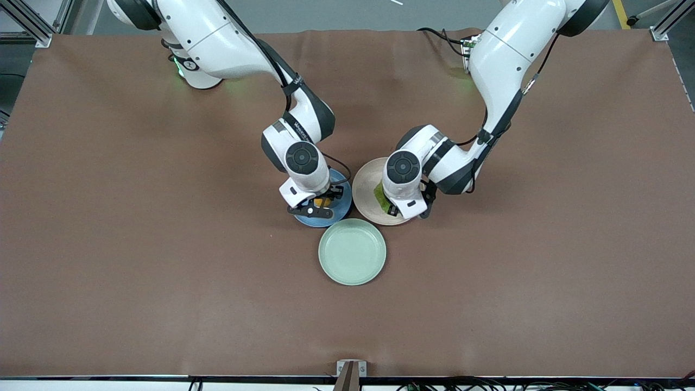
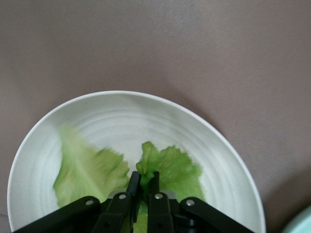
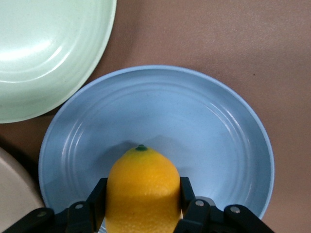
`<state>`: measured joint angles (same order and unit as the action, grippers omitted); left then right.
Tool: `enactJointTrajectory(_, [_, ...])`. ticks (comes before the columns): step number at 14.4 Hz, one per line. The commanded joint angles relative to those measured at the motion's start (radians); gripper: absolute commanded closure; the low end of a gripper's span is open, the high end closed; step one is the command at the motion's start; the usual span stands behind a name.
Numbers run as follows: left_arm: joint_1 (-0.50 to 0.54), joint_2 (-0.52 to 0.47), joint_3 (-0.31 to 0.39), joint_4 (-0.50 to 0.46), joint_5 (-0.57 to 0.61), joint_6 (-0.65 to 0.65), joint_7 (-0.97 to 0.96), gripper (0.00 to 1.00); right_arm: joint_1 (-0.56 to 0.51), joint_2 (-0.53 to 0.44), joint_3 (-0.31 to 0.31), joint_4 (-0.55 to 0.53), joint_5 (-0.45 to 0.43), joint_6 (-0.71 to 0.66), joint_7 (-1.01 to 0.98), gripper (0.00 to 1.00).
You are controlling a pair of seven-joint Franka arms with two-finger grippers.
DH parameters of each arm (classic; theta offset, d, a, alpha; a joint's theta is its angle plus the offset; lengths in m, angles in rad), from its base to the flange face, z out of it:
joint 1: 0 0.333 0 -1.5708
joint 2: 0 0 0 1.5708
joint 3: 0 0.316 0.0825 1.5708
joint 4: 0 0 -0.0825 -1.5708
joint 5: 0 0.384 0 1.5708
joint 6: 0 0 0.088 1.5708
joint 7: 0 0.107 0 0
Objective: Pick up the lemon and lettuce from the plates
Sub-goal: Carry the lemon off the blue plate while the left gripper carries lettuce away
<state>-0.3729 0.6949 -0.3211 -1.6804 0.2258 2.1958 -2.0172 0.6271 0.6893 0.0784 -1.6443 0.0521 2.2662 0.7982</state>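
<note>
The mint-green plate (image 1: 352,251) lies nearest the front camera. Just past it, both arms bend steeply down: the right gripper (image 3: 142,213) clamps the lemon (image 3: 142,189) over the blue plate (image 3: 218,145), the left gripper (image 2: 144,189) pinches the lettuce (image 2: 170,167) (a crinkled leaf) on the beige plate (image 2: 121,116).

Both arms reach down mid-table, the right end effector (image 1: 316,205) and left end effector (image 1: 389,209) clamped on the lemon and the lettuce.

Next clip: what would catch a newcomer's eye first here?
Both arms meet at mid-table, each hand down in a plate. The right hand is clamped on the lemon over the blue plate; the left hand pinches the lettuce on the beige-pink plate. A mint-green plate lies nearer the front camera.
</note>
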Motion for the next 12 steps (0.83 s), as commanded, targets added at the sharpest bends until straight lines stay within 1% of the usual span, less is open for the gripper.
enactJointTrajectory(1, [0.011, -0.060, 0.000, -0.001, 0.023, -0.014, 0.028, 1.00, -0.001, -0.010, -0.002, 0.000, -0.020, -0.002, 0.016, 0.77])
enactJointTrajectory(2, [0.018, -0.078, -0.001, 0.001, 0.021, -0.031, 0.040, 1.00, -0.004, -0.026, -0.002, 0.000, -0.021, -0.013, 0.009, 0.77])
enactJointTrajectory(3, [0.025, -0.100, -0.001, 0.004, 0.021, -0.062, 0.055, 1.00, -0.010, -0.083, -0.003, 0.000, -0.021, -0.080, 0.006, 0.78])
enactJointTrajectory(4, [0.032, -0.127, 0.002, 0.004, 0.020, -0.091, 0.083, 1.00, -0.026, -0.143, -0.003, 0.000, -0.021, -0.173, -0.006, 0.78])
enactJointTrajectory(6, [0.099, -0.178, -0.003, 0.004, 0.007, -0.142, 0.153, 1.00, -0.093, -0.283, -0.003, -0.006, -0.021, -0.355, -0.071, 0.78])
enactJointTrajectory(8, [0.159, -0.215, -0.004, -0.001, 0.006, -0.195, 0.213, 1.00, -0.200, -0.388, -0.003, -0.014, -0.023, -0.517, -0.233, 0.78])
enactJointTrajectory(9, [0.196, -0.221, -0.004, -0.005, 0.006, -0.212, 0.250, 1.00, -0.275, -0.422, -0.003, -0.022, -0.024, -0.566, -0.329, 0.78])
enactJointTrajectory(11, [0.268, -0.221, -0.003, -0.028, 0.016, -0.225, 0.328, 0.99, -0.436, -0.470, -0.003, -0.078, -0.041, -0.574, -0.549, 0.78])
enactJointTrajectory(12, [0.308, -0.219, 0.000, -0.060, 0.026, -0.223, 0.386, 0.99, -0.510, -0.464, -0.003, -0.086, -0.055, -0.565, -0.636, 0.78])
